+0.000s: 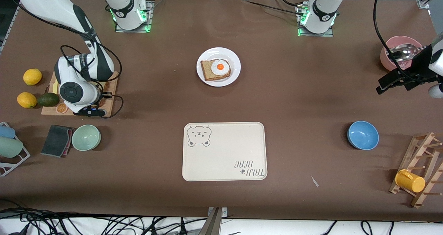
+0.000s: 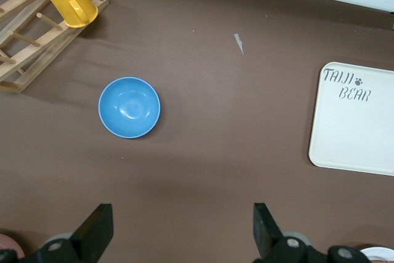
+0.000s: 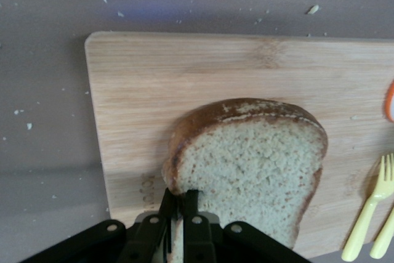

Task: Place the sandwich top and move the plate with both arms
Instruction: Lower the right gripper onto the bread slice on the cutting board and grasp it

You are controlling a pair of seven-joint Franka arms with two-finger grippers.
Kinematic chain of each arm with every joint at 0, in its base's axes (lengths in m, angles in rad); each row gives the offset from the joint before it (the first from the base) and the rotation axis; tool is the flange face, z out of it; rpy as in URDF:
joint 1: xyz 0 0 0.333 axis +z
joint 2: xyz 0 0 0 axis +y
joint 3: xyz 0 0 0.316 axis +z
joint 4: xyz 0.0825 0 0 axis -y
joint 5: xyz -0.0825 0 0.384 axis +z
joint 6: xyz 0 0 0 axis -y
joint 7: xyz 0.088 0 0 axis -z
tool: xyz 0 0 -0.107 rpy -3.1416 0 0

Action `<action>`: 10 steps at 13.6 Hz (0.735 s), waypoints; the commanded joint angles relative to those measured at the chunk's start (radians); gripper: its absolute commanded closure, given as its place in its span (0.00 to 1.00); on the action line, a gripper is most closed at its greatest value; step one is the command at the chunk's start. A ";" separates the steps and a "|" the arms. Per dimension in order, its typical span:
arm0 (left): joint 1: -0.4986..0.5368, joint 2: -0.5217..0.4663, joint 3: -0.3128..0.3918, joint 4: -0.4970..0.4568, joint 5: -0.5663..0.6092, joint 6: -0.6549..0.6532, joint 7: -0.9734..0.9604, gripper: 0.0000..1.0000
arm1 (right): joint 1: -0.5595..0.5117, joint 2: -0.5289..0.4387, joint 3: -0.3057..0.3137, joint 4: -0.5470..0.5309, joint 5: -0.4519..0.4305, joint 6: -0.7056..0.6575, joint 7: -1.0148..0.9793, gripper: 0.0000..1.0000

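The sandwich top [image 3: 252,158], a light speckled bread slice with brown crust, lies on a wooden cutting board [image 3: 154,90] at the right arm's end of the table. My right gripper [image 3: 180,198] is shut on the slice's crust edge. In the front view the right arm's wrist [image 1: 74,93] covers the slice. The round white plate [image 1: 235,60] sits mid-table near the robots' bases and carries a darker egg-topped bread slice [image 1: 215,69]. My left gripper [image 2: 183,214] hangs open and holds nothing, over bare table beside a pink bowl [image 1: 398,51].
A cream bear-print tray [image 1: 224,151] lies nearer the front camera than the plate. A blue bowl [image 1: 363,135] and a wooden rack with a yellow cup [image 1: 410,180] stand at the left arm's end. A green bowl [image 1: 86,137], a cloth, lemons and an avocado surround the cutting board [image 1: 112,89].
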 commanded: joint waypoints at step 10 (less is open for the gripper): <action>0.002 0.005 0.001 0.025 -0.023 -0.022 -0.004 0.00 | 0.067 0.021 0.016 0.215 -0.011 -0.301 0.018 1.00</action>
